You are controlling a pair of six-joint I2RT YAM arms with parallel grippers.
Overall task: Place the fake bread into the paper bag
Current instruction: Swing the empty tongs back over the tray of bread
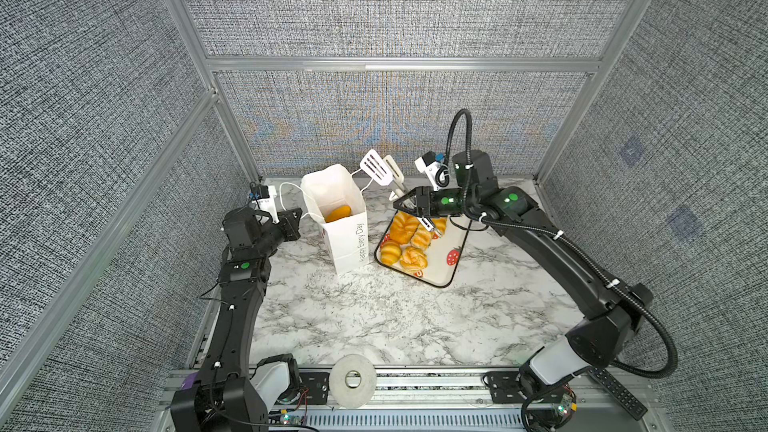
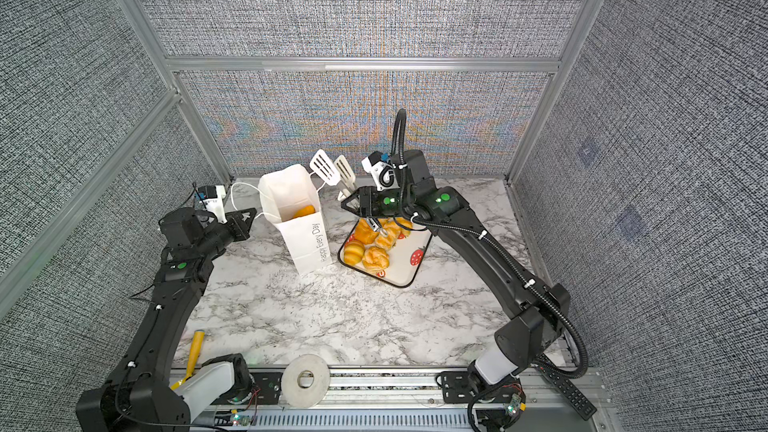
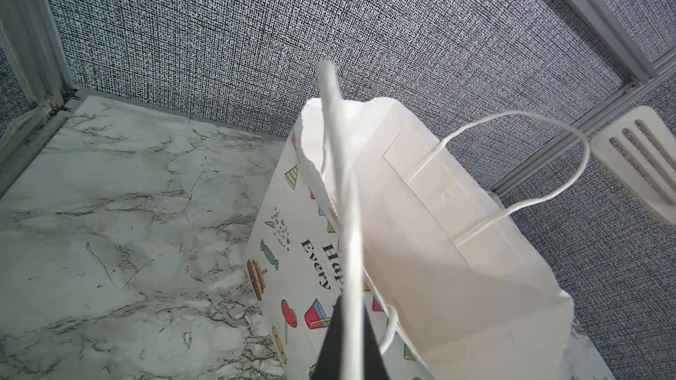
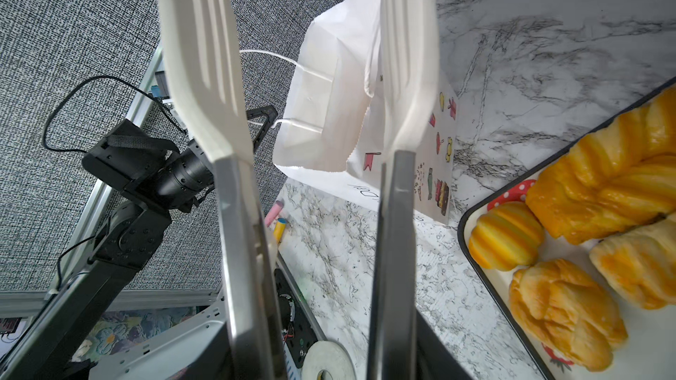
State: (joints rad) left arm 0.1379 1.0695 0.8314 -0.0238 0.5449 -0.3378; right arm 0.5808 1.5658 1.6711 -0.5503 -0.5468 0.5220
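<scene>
The paper bag point(image 1: 347, 238) stands upright and open on the marble table point(image 1: 374, 317), with one orange roll point(image 1: 337, 214) lying inside. At its 3 o'clock, the strawberry tray point(image 1: 442, 274) holds several pastries point(image 1: 403, 228), a braided loaf among them. The left gripper point(image 1: 301, 216), at the bag's 9 o'clock, is pinched tight on a cord handle point(image 3: 352, 235). The right gripper point(image 1: 405, 203), jaws partway apart, grips white tongs point(image 1: 376, 168), whose empty blades are at the bag's 1 o'clock.
</scene>
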